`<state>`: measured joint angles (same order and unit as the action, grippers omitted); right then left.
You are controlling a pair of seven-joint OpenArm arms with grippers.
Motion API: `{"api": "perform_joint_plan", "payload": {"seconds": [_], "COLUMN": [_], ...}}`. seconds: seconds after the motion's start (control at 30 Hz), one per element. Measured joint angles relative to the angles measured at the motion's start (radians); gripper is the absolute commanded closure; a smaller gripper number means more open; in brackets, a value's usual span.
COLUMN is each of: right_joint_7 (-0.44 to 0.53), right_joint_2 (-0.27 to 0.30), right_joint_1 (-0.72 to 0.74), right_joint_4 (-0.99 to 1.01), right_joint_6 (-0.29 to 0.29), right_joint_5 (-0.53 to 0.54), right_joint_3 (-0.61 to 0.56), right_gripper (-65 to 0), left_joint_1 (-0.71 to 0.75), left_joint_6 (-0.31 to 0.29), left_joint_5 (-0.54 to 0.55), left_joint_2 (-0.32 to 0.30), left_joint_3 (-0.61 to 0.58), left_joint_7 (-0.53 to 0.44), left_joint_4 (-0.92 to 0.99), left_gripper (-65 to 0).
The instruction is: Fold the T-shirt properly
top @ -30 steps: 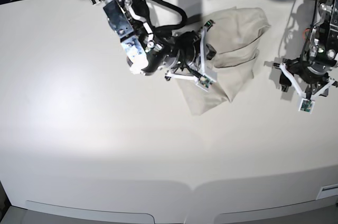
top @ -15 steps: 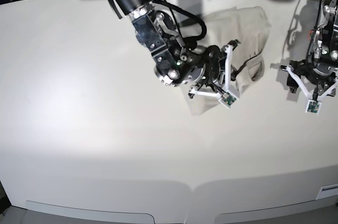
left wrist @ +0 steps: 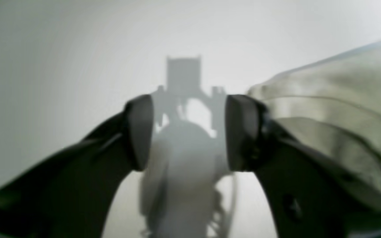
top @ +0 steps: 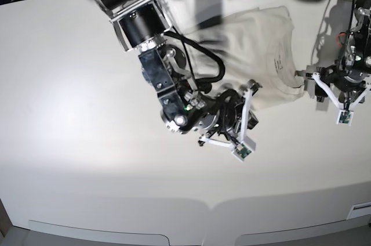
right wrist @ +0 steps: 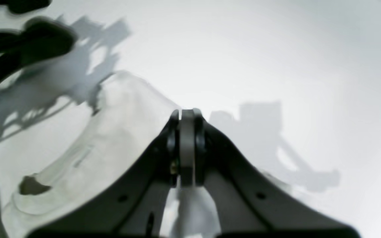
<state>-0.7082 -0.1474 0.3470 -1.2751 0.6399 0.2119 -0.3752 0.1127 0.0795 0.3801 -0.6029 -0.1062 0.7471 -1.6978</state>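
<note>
T-shirt (top: pixel 261 54) soft, light, floppy; best taken by hem corners. Right gripper (right wrist: pixel 186 145) jaws together, holding the shirt. Left gripper (left wrist: pixel 187 132) jaws apart, beside shirt edge.

- Tabletop (top: pixel 75 141): smooth, white, matte; near edge curved, with a seam notch at its middle in the base view.
- T-shirt (top: pixel 261 49): off-white, wrinkled, lies directly on the tabletop toward the far side, right of centre. Partly spread; neck opening with small label faces the right side.
- Relative to the T-shirt: bare tabletop to the left and toward the near edge; a narrow bare strip to its right.
- Shadows of both arms fall on the tabletop beside the T-shirt and across the cloth.
</note>
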Motion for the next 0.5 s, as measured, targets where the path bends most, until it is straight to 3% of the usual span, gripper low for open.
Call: {"api": "perform_joint_plan", "payload": {"seconds": [0.13, 0.23, 0.27, 0.4, 0.5], "right_joint_7": [-0.001, -0.027, -0.035, -0.042, -0.039], "right_joint_2": [0.01, 0.06, 0.08, 0.135, 0.149], "right_joint_1": [0.019, 0.018, 0.014, 0.014, 0.015], "right_joint_4": [0.0, -0.001, -0.001, 0.0, 0.0], "right_joint_6": [0.0, 0.027, 0.032, 0.031, 0.031], "right_joint_5": [0.065, 0.111, 0.116, 0.136, 0.147], "right_joint_3": [0.089, 0.091, 0.091, 0.093, 0.092], "right_gripper": [0.0, 0.0, 0.0, 0.0, 0.0], "left_joint_1": [0.001, 0.001, 0.0, 0.002, 0.038], "left_joint_6": [0.003, -0.026, -0.03, -0.034, -0.034], "left_joint_5": [0.008, 0.057, 0.058, 0.06, 0.059], "left_joint_2": [0.03, 0.064, 0.076, 0.127, 0.15], "left_joint_3": [0.0, 0.0, 0.0, 0.0, 0.001], "left_joint_7": [0.005, 0.03, 0.055, 0.158, 0.17], "left_joint_4": [-0.021, -0.059, -0.076, -0.139, -0.196], "left_gripper": [-22.5, -2.4, 0.0, 0.0, 0.0]}}
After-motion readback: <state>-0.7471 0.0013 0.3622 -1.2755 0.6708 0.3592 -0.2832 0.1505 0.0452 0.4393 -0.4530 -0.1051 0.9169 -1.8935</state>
